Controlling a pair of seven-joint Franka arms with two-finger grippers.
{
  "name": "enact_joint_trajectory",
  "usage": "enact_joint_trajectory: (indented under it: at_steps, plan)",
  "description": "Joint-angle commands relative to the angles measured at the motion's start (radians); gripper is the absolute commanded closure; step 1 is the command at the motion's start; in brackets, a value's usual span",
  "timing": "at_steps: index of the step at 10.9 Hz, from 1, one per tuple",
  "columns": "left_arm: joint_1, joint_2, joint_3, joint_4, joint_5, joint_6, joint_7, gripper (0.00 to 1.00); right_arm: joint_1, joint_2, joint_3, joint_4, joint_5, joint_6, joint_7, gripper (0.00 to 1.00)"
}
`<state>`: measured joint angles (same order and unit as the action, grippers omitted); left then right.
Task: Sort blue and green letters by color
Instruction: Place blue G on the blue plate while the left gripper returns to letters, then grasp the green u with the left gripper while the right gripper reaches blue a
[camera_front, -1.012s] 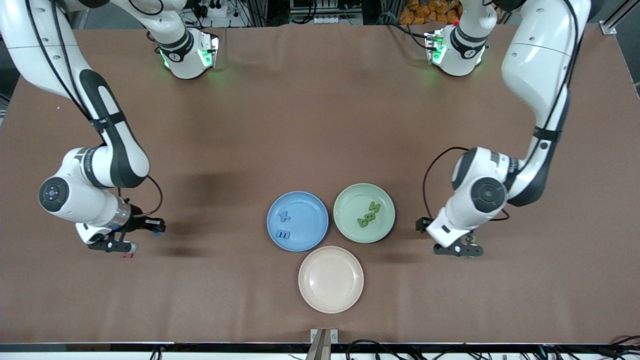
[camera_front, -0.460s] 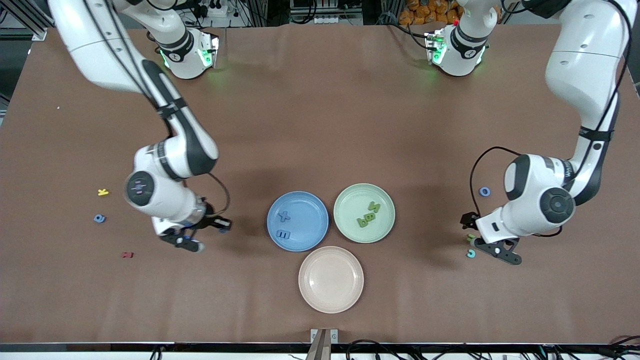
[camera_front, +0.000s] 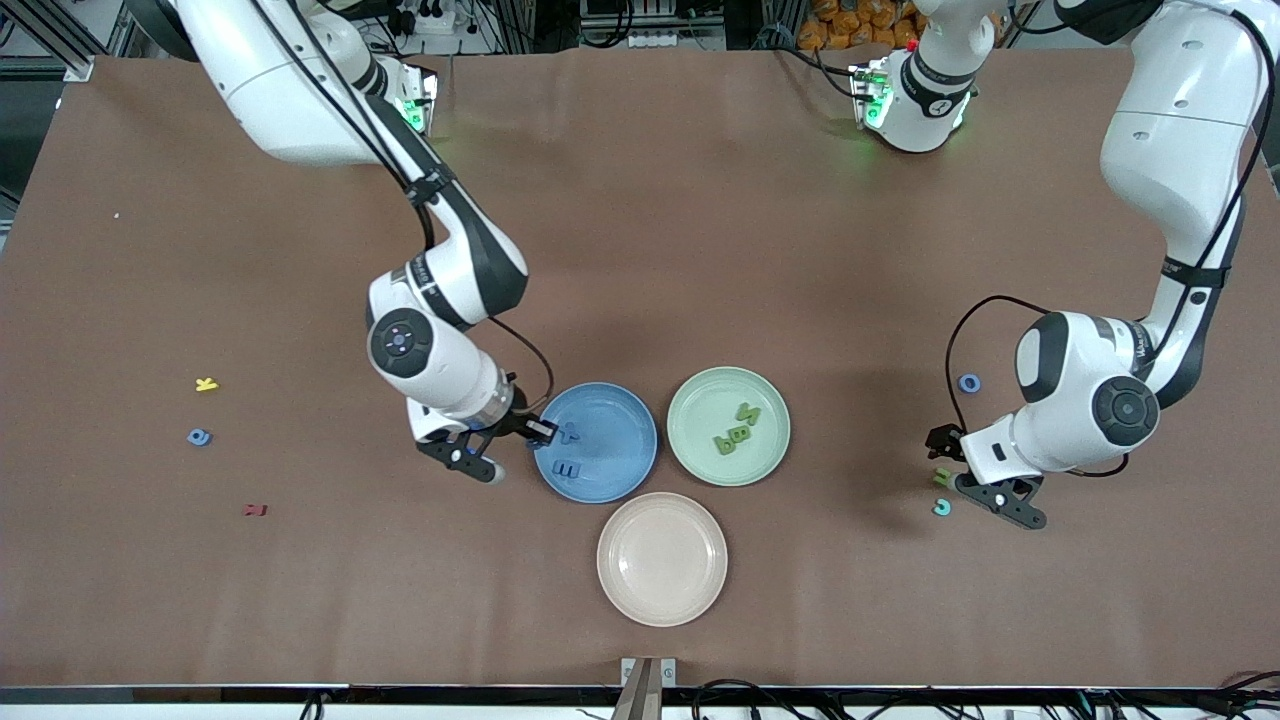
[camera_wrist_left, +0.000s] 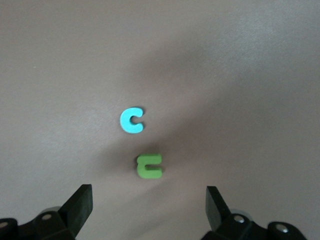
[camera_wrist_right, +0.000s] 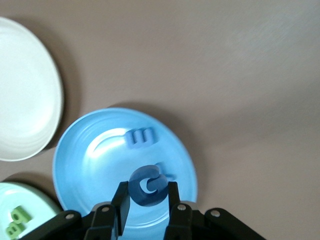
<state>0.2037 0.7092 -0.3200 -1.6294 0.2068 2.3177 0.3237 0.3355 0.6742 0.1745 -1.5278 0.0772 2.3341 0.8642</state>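
Already blue plate (camera_front: 620, 470) holds X, E; green plate (camera_front: 775, 440) three green letters (camera_front: 737, 430).

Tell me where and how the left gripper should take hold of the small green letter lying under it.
The left gripper hangs open over the green letter, which lies flat on the table beside a cyan letter. Probably best: come straight down and pinch its two outer straight edges, keeping the jaws off the cyan piece.
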Motion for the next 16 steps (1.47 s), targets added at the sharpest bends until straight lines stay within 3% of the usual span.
enact_joint_trajectory:
  at_steps: [1, 5, 8, 11, 12, 13, 14, 16]
  plan:
    - [0.002, 0.035, -0.004, 0.008, 0.019, 0.049, 0.011, 0.00, 0.043, 0.057, -0.010, 0.046, 0.001, 0.080, 0.072, 0.01]
    - [0.002, 0.058, 0.004, 0.003, 0.057, 0.089, 0.011, 0.00, 0.028, 0.054, -0.013, 0.046, -0.037, 0.071, 0.064, 0.00]
    - [0.002, 0.073, 0.009, 0.003, 0.084, 0.100, 0.000, 0.00, -0.033, 0.050, -0.036, 0.038, -0.164, 0.030, 0.033, 0.00]
    - [-0.006, 0.084, 0.012, -0.001, 0.085, 0.112, -0.003, 0.00, -0.143, 0.041, -0.036, 0.037, -0.185, -0.080, -0.164, 0.00]
    - [-0.006, 0.084, 0.013, -0.006, 0.086, 0.115, -0.011, 0.19, -0.180, 0.041, -0.036, 0.035, -0.185, -0.084, -0.221, 0.00]
    - [-0.006, 0.082, 0.013, -0.007, 0.103, 0.115, -0.023, 0.66, -0.214, 0.039, -0.036, 0.035, -0.185, -0.088, -0.288, 0.00]
    - [-0.006, 0.081, 0.012, -0.009, 0.121, 0.115, -0.023, 0.88, -0.243, 0.036, -0.036, 0.035, -0.185, -0.102, -0.336, 0.00]
    - [-0.006, 0.078, 0.013, -0.020, 0.124, 0.115, -0.025, 0.95, -0.309, 0.010, -0.036, 0.005, -0.185, -0.131, -0.446, 0.00]
